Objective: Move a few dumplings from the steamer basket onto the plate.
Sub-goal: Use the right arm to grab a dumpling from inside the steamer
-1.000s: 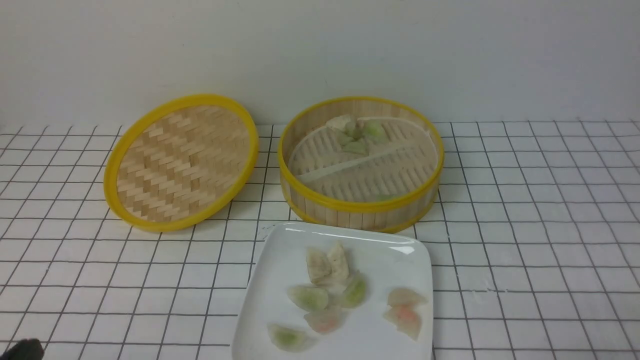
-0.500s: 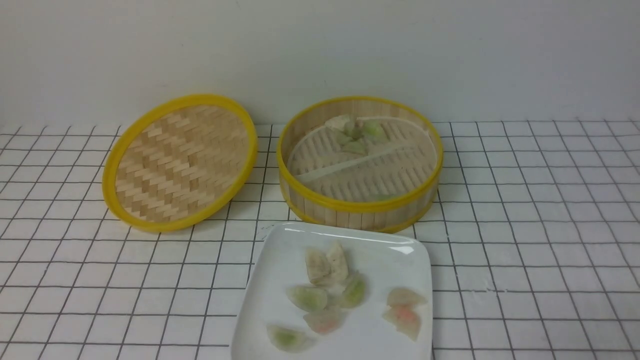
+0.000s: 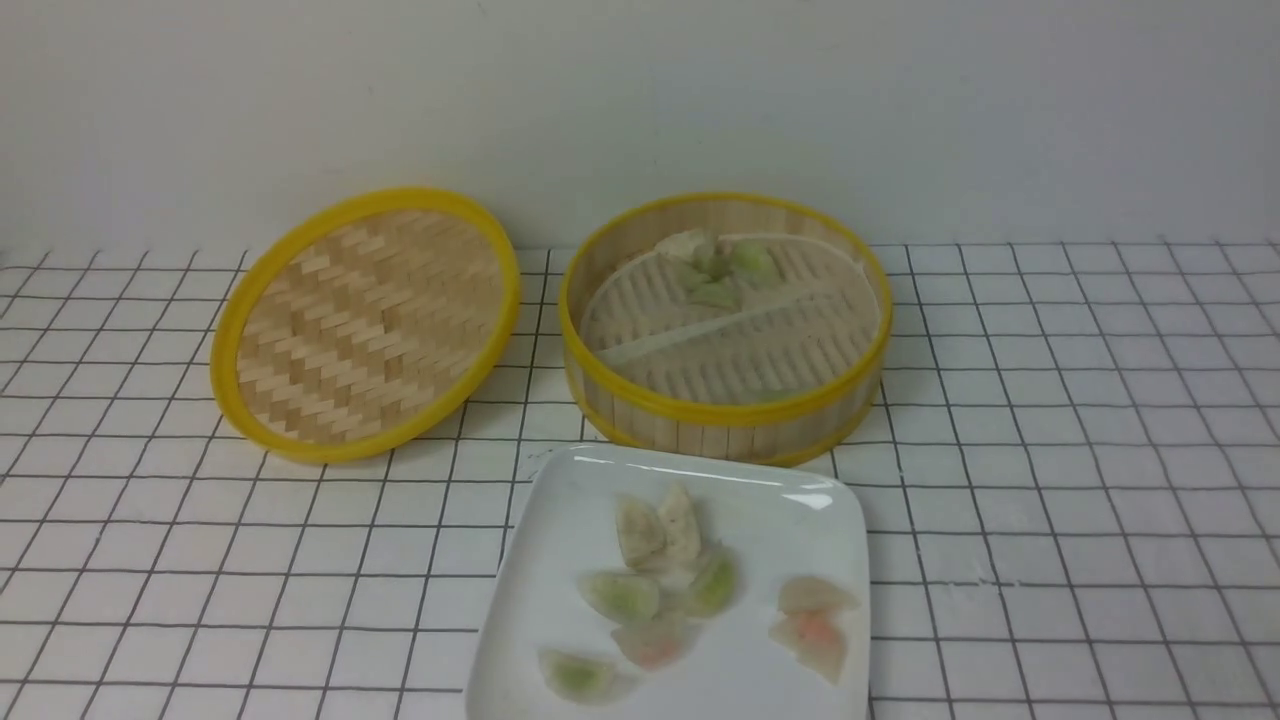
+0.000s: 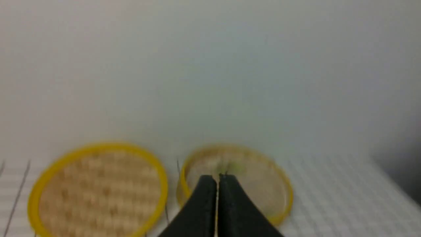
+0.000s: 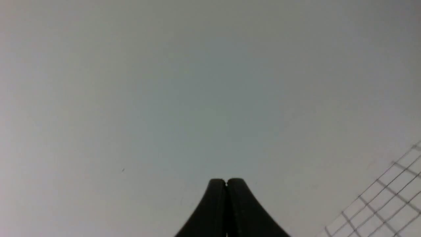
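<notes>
Both grippers are clamped shut on nothing. The left gripper [image 4: 217, 177] points at the steamer basket [image 4: 286, 192], which is blurry and well beyond its tips, with the woven lid [image 4: 98, 191] beside it. The right gripper [image 5: 226, 181] just faces the wall [image 5: 164, 82]. In the front view the white plate [image 3: 780, 480] sits at bottom centre with dumplings [image 3: 620, 595] on it. A few more are at the basket's far side.

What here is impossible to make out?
- Dumplings in the steamer basket: front view, its near side hides part of the floor, so no sure count.
- Plate: front view's bottom edge cuts off its near side.
- Left wrist view: blur smears the basket's contents.
- Right wrist view: only wall and gridded cloth show.
</notes>
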